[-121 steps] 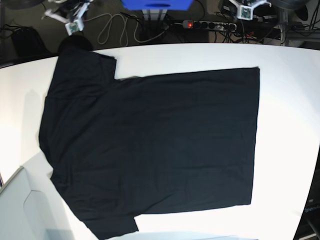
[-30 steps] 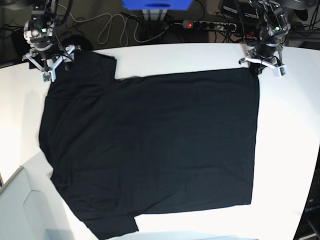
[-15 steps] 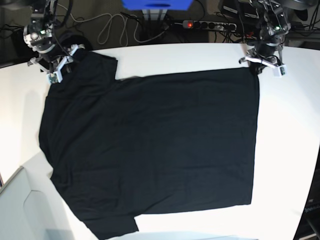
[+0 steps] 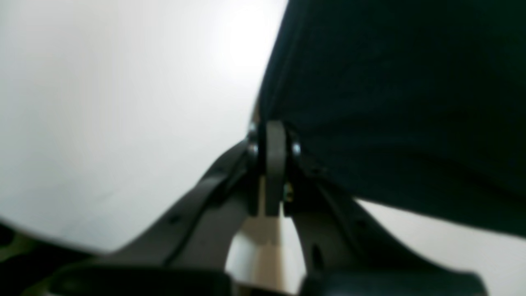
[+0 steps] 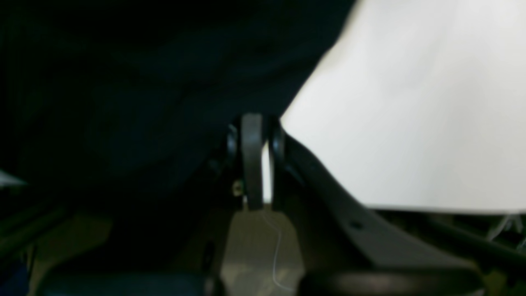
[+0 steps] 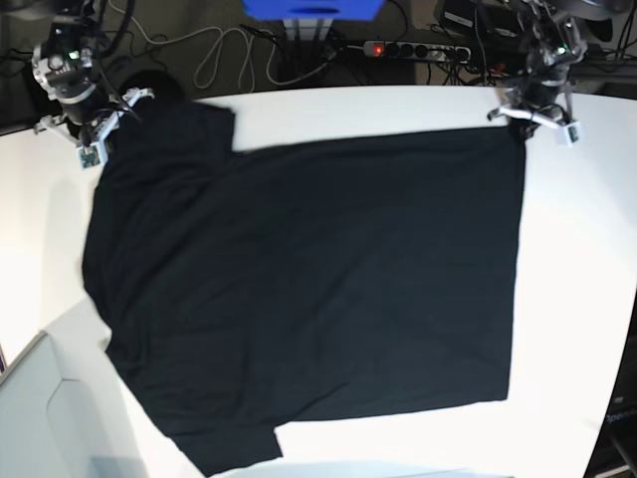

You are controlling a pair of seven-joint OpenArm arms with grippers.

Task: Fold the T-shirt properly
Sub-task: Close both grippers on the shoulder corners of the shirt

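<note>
1. T-shirt [image 6: 309, 289]: I see plain black cloth, matte and soft, spread flat over most of the table [image 6: 577, 299], short sleeves toward the base view's left.
2. Table: white, smooth, with a curved far edge.
3. Left gripper [image 6: 526, 127]: dark, curved fingers [image 4: 274, 164] pressed together on the shirt's far hem corner [image 4: 267, 115].
4. Right gripper [image 6: 105, 139]: dark fingers [image 5: 251, 160] shut just above the shirt's far shoulder edge; the wrist view is blurred.
5. Power strip [image 6: 416, 48]: black, behind the table among loose cables.
</note>
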